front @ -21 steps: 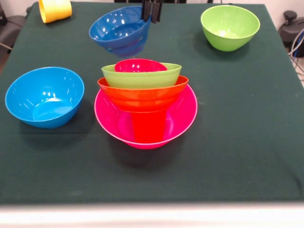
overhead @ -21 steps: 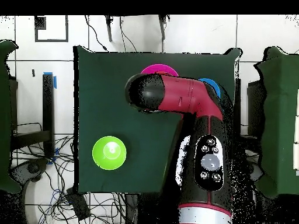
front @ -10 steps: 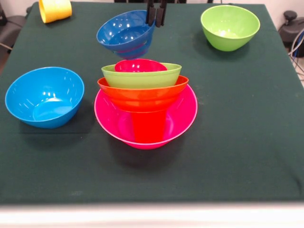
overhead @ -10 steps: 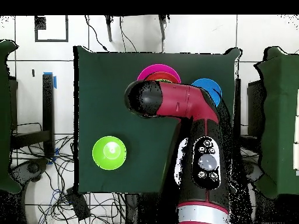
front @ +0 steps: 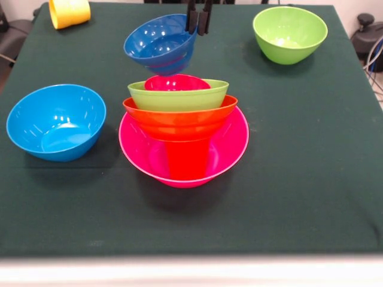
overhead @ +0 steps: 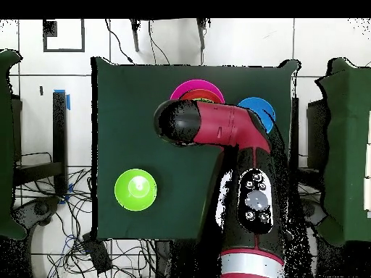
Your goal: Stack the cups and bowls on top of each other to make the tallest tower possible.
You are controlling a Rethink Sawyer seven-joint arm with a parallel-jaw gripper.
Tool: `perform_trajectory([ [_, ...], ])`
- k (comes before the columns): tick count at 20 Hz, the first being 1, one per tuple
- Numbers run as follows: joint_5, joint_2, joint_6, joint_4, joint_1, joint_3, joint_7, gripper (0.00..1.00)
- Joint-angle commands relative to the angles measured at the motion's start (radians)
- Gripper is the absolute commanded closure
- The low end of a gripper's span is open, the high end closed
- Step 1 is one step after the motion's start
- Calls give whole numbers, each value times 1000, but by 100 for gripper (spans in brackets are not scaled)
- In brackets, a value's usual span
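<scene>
The dark blue bowl (front: pixel 160 43) is gripped at its rim by the gripper (front: pixel 198 28) and held tilted above the tower (front: pixel 184 128) (pink bowl lowest).

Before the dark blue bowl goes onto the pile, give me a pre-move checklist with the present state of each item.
1. Tool clamped on the dark blue bowl rim: ok.
2. Bowl clear of the table, in the air: ok.
3. Bowl level: not ok, it tilts.
4. Bowl centred over the small red bowl topping the tower: not ok, it looks behind and left in the front view.
5. Tower upright, bowls nested: ok.
6. Grip firmness: cannot tell.
</scene>
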Motion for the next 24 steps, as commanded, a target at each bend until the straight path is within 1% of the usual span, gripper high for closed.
perform_trajectory([
  [1, 2, 64, -4, 9, 10, 106, 50, 100],
  [6, 4, 76, -12, 2, 14, 107, 60, 100],
  [12, 8, 57, -27, 38, 12, 107, 66, 100],
  [16, 9, 53, -22, 39, 11, 107, 66, 100],
  [24, -1, 70, -62, 49, 9, 107, 73, 100],
])
